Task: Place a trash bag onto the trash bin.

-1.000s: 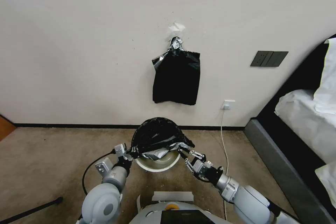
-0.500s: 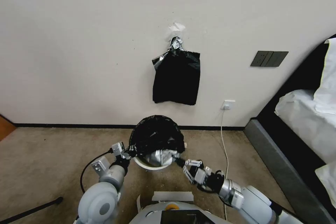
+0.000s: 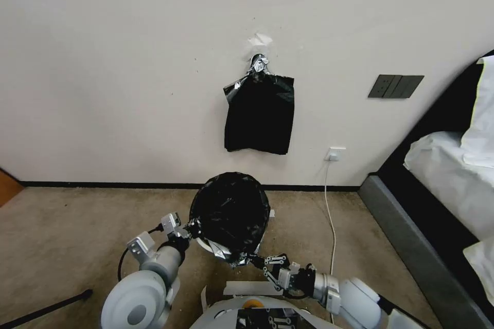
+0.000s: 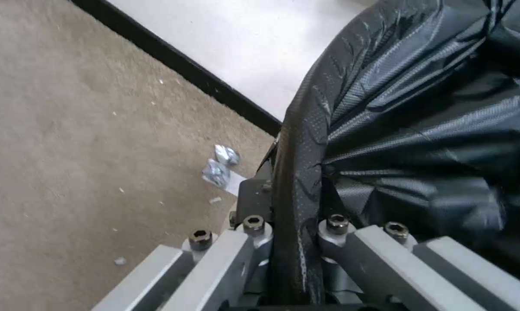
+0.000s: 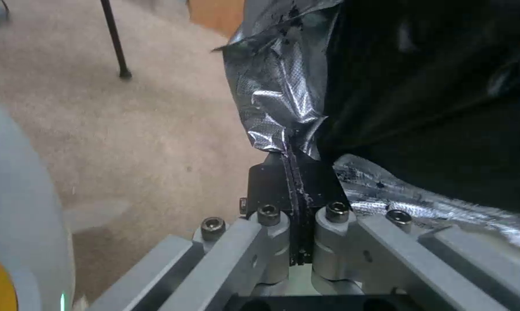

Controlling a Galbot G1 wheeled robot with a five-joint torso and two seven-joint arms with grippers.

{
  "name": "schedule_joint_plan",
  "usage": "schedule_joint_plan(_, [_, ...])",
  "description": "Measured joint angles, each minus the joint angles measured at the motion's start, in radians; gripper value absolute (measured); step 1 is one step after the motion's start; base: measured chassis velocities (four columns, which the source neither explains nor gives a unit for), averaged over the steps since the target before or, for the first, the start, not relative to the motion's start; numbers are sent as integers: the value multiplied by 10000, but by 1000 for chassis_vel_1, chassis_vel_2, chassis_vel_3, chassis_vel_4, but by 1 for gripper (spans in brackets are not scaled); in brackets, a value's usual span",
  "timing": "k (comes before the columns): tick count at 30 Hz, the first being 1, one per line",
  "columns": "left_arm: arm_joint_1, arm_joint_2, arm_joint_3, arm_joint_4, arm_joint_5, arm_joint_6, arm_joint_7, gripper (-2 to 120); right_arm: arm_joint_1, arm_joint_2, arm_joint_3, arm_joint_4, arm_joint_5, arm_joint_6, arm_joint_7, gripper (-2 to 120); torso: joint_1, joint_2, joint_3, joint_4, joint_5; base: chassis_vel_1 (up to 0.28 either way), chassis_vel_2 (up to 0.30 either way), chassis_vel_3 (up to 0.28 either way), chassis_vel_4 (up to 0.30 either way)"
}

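Nearest the robot's body: right tool (image 3: 256, 262) clamped tight on the near hem of the trash bag (image 3: 230, 211), film pinched flat between its fingers (image 5: 277, 183) in the right wrist view. A little farther out and to the left: left tool (image 3: 191, 226) likewise clenched on the bag's left hem, a taut fold running straight down between its fingers (image 4: 254, 196). Between the two: bag stretched over the trash bin (image 3: 208, 244), black film hiding nearly all of the mouth, just a cream sliver of rim left bare at the near left. Silvery crumpled edge hanging low by the right tool.

Probably mid-stretch, with the hem being drawn down over the near rim. To do it well: even tension in both grips, hem pulled outward past the lip and then downward, slowly enough not to tear thin film or tip a light bin. Release only with the hem seated below the lip all round.

Room: open carpet to the left, a black pole lying at the far left. To the right, a white cord (image 3: 329, 205) trailing down the floor, worth avoiding with the right elbow; bed frame well apart beyond it. Farthest: skirting and wall close behind the bin, bundle of spare bags (image 3: 260, 113) hanging above.
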Motion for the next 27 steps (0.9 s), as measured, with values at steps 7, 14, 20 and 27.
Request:
schedule_joint_plan(7, [154, -57, 140, 5, 76, -10, 0, 1, 1, 217, -167, -512, -895, -1010, 893, 0, 1, 0, 0, 2, -1, 0, 0, 0, 0])
schedule_joint_plan(14, [215, -167, 371, 10, 348, -33, 6, 1, -308, 113, -112, -340, -852, -1797, 1597, 0, 0, 0, 0, 1, 2, 0, 0, 0, 0])
schedule_joint_plan(20, [-53, -121, 279, 29, 345, -239, 33, 1, -626, -70, 65, 127, 99, -1550, 1640, 11, 0, 0, 0, 1, 2, 0, 0, 0, 0])
schedule_joint_plan(27, [-495, 178, -145, 536, 355, -698, 76, 1, -1384, -469, 619, 404, 702, -1144, 1635, 38, 1, 0, 0, 0, 1, 0, 0, 0, 0])
